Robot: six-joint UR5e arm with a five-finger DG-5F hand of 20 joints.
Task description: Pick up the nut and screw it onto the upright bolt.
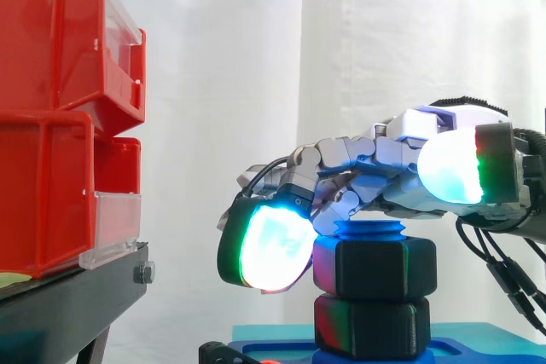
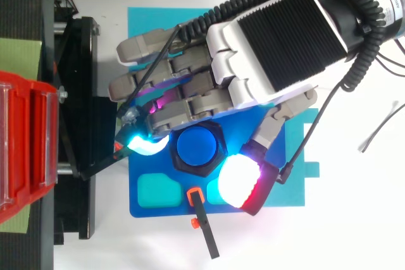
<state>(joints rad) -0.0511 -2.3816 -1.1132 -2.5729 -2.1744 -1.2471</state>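
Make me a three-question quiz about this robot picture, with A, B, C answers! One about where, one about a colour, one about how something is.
1. In the side view, where are the red bins?
A) left of the bolt
B) right of the bolt
C) on top of the bolt

2. What colour is the bolt?
A) red
B) blue
C) yellow

3. How is the top nut?
A) lying in a bin
B) sitting on the bolt
C) lying on its side

Answers:
1 A, they stand at the left edge.
2 B, its round top is blue.
3 B, the bolt's tip pokes out above it, under the robot hand.

Robot hand (image 2: 272,42) hangs palm-down, fingers and thumb curled.
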